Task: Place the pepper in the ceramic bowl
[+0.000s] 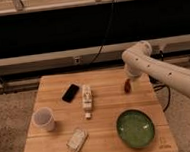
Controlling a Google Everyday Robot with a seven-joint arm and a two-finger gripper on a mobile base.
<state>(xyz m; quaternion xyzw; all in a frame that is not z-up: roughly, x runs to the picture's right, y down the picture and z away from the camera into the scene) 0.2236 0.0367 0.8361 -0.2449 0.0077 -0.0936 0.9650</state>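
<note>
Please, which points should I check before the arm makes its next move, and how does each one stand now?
1. Claw right over the pepper: ok.
2. Claw open for the grasp: ok.
3. Pepper held: not ok, it lies on the table.
4. Claw touching the pepper: cannot tell.
5. Bowl empty and upright: ok.
6. Way from pepper to bowl free of other things: ok.
</note>
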